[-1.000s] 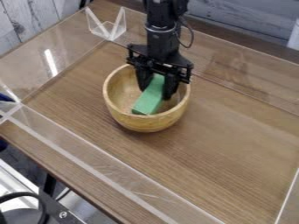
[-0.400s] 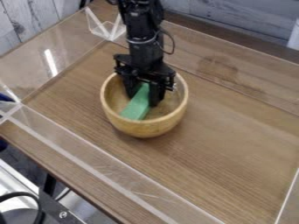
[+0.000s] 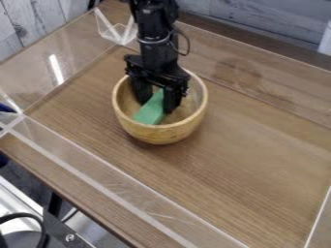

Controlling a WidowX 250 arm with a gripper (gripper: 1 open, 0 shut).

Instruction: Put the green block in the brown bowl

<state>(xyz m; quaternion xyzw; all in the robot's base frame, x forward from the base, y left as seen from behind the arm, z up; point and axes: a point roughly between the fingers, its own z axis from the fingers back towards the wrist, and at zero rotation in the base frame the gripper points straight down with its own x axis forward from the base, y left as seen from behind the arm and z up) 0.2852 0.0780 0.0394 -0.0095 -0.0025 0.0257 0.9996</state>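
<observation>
The brown bowl (image 3: 165,133) stands on the wooden table, a little left of the middle. The green block (image 3: 151,109) lies tilted inside it, lower end on the bowl's floor and upper end leaning toward the far wall. My gripper (image 3: 158,95) points straight down into the bowl. Its black fingers (image 3: 135,89) stand spread on either side of the block's upper end, wider than the block, so it looks open. The arm hides the block's top.
Clear acrylic walls (image 3: 52,73) fence the table (image 3: 246,107) on the left and front. A clear plastic piece (image 3: 116,27) stands at the back left, behind the arm. A white plank wall runs along the back.
The gripper carried the green block leftward and a little down within the bowl. Its fingers have since parted, and the block now rests in the bowl.
</observation>
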